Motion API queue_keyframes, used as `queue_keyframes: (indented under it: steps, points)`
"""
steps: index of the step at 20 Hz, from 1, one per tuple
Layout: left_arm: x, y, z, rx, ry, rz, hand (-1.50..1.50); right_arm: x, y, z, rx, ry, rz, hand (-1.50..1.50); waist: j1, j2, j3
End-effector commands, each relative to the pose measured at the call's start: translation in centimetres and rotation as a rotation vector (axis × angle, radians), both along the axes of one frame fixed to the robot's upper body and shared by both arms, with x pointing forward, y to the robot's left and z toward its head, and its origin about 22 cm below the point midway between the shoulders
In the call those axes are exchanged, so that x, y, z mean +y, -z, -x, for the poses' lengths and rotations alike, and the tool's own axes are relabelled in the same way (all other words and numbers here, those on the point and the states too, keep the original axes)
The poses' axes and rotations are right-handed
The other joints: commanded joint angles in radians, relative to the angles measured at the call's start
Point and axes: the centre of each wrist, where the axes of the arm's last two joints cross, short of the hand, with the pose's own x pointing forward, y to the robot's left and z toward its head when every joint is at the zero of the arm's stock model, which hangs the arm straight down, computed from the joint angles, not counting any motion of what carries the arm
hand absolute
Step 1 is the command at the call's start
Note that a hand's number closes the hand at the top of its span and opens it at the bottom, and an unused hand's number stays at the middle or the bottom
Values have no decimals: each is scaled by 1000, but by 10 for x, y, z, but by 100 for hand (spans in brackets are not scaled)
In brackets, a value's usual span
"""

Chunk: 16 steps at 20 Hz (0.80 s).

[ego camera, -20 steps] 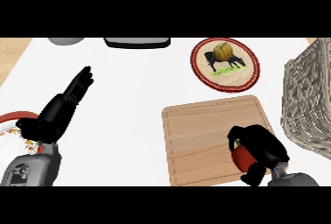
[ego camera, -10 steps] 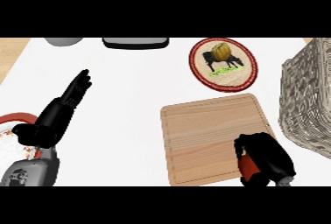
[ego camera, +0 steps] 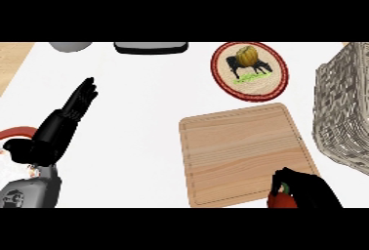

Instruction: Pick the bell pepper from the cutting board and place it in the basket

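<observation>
1. At the far left, the left robot hand (ego camera: 66, 122) hovers above the white tabletop (ego camera: 137, 122) with its fingers straight and pointing up the view; it holds nothing and lies well apart from the work, so it blocks no path.
2. Beside its wrist, a red-rimmed object (ego camera: 18, 132) shows only in part at the view's left edge; I cannot tell what it is.
3. Along the top edge sit a grey bowl-like thing (ego camera: 71, 46) and a dark tray-like thing (ego camera: 150, 47), both cut off and clear of any likely route.
4. Further right, a round plate (ego camera: 249, 71) with a red rim and an animal picture lies just above the cutting board (ego camera: 241, 154), near but apart.
5. Most of the board's wooden face is bare.
6. At the board's lower right corner, the right robot hand (ego camera: 308, 189) is curled round the bell pepper (ego camera: 279, 199), whose red body and green stem peek out at the left of the fingers.
7. The wicker basket (ego camera: 344, 107) stands just right of the board; its wall looks tall, so the pepper likely must rise before crossing the rim.
</observation>
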Motion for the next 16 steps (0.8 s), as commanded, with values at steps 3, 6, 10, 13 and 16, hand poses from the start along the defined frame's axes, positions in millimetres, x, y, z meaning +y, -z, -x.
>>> queue_keyframes:
  steps: [3,6,10,13,16]
  points:
    - [-11,-1,-1,-3,-15,-13,0,6,-33,20,-176,49,-313,150,-7,0,2]
    - [-1,0,-1,25,-36,4,0,14,-74,39,-340,38,-481,150,-19,-3,2]
    - [5,1,5,6,-11,-15,0,11,-116,71,-440,76,-542,150,-8,-2,1]
    - [2,-8,4,6,-14,-1,0,10,-131,77,-456,122,-559,150,-6,-1,1]
    - [1,1,-2,2,1,3,0,8,-144,82,-464,140,-546,150,-14,0,-1]
